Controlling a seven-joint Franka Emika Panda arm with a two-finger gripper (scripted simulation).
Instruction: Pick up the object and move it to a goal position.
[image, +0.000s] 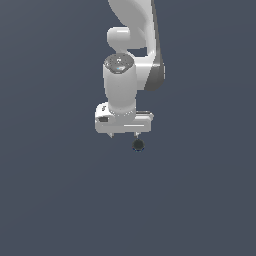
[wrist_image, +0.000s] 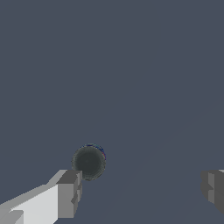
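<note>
The object is a tiny dark round can with a bluish edge, resting on the grey floor just below the white hand in the exterior view. In the wrist view the object shows its dark round top, close to one grey fingertip and not between the two. My gripper is open, its fingers set wide apart with nothing held. In the exterior view the gripper hangs off the white arm, its fingers mostly hidden under the hand.
A plain grey floor fills both views. The white arm rises out of the top of the exterior view.
</note>
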